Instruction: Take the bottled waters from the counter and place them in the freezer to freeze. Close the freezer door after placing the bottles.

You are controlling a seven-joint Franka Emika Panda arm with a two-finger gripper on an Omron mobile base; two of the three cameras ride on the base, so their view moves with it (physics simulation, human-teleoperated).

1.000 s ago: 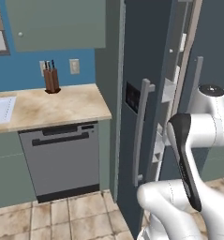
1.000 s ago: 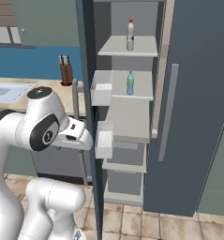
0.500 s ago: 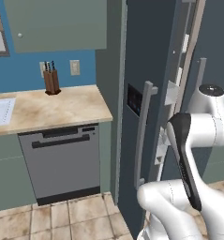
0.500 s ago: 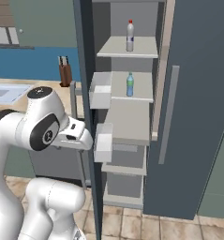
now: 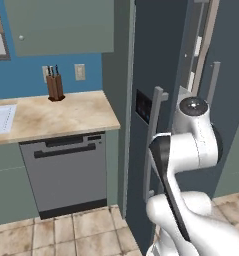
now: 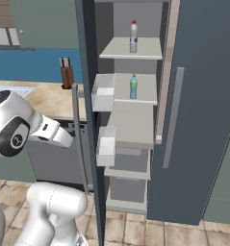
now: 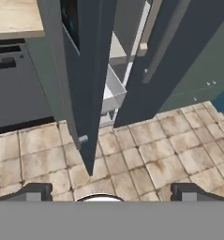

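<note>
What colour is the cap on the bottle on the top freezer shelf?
Red, on the whitish bottle; clearest in the right base view.

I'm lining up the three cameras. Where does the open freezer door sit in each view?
Left base view: freezer door at centre, outer face and bar handle showing.
Right base view: freezer door edge-on, left of centre, white bins on it.
Hand view: freezer door upper centre, edge-on.
Shared landmark: counter beside it.

left base view: behind the arm, facing the beige marbled counter [image 5: 66,115] and the slate-grey freezer door [image 5: 141,75].
right base view: faces the same door's inner side.
hand view: looks down its edge, near the floor.
</note>
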